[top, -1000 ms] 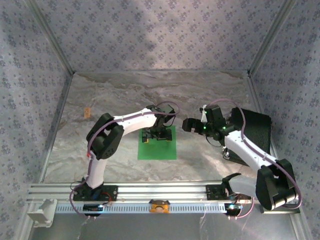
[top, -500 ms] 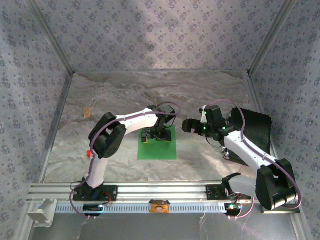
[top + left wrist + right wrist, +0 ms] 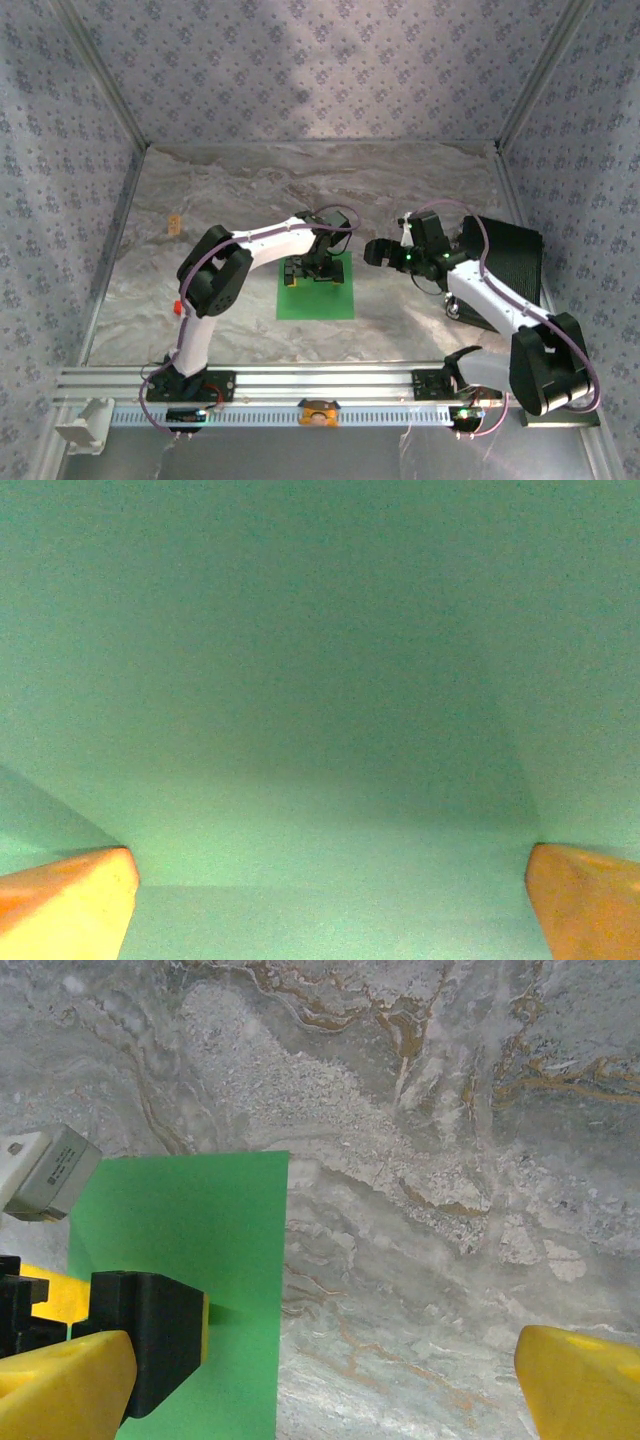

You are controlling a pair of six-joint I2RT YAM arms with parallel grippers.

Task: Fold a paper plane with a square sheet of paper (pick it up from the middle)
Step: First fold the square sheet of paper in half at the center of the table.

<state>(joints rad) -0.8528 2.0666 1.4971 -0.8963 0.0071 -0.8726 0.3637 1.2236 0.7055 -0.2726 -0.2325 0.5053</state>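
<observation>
The paper [image 3: 316, 298] lies flat and unfolded on the marble surface [image 3: 250, 190], near the middle, between the two arms. The left gripper [image 3: 312, 272] is low over the far half of the paper, with its jaws spread wide. In the left wrist view the green sheet is very close under the orange fingertips [image 3: 65, 905], but I cannot tell if they touch it. It holds nothing. The right gripper [image 3: 372, 252] is also spread wide and empty. It hangs over bare surface just beside the right edge of the paper, pointing toward the left gripper
</observation>
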